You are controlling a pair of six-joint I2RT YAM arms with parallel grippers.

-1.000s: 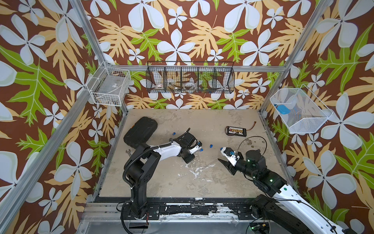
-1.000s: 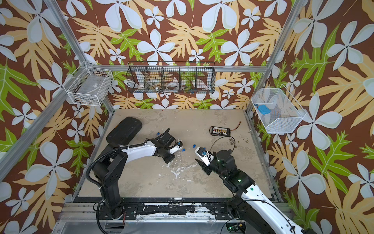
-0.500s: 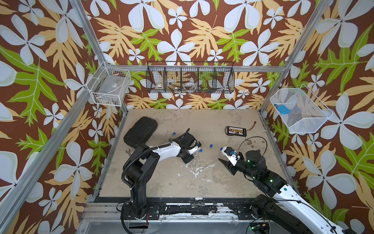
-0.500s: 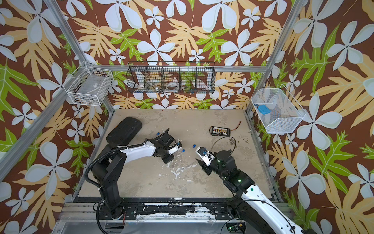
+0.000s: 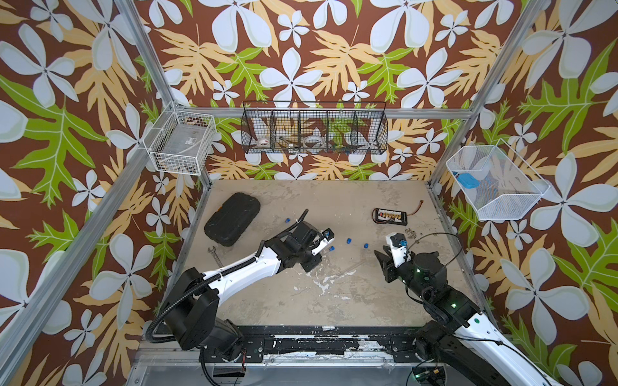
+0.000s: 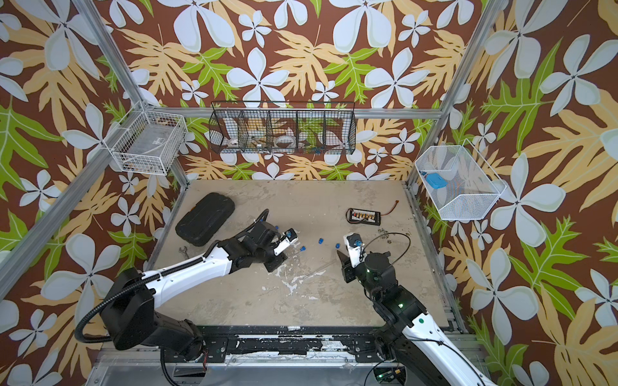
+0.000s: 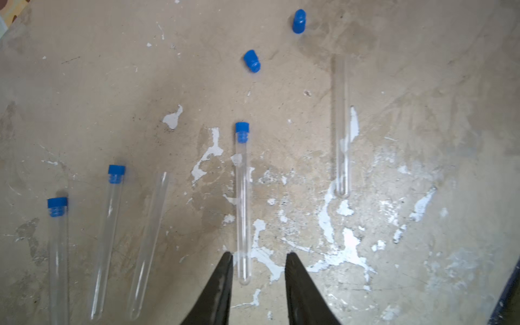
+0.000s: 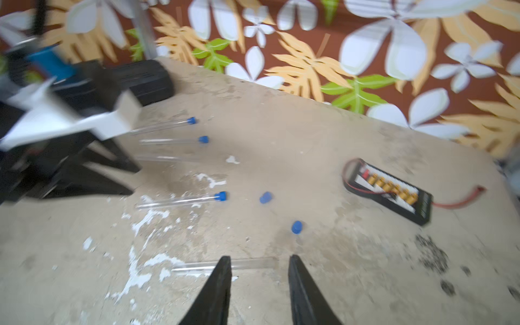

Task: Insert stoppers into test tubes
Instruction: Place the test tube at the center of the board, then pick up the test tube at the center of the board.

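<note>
Both my grippers hang well above the table [image 7: 422, 84], fingers apart, clamping nothing. Left gripper [image 7: 259, 254] hovers over the rounded end of a stoppered test tube [image 7: 243, 197]; right gripper [image 8: 259, 256] hovers just short of an open test tube [image 8: 197, 268]. Five tubes lie flat, three plugged. Two loose stoppers [image 7: 251, 61] [image 7: 298, 21] lie nearby.

Scuffed table [image 5: 334, 200] — test tubes [image 7: 243, 202], loose stoppers [image 7: 251, 61]; black case [image 5: 232, 219], wrench [image 5: 214, 254], connector board [image 5: 390, 215]

Even, bright, soft-shadowed light in both top views; the right wrist view is motion-blurred, worst at its edges.
</note>
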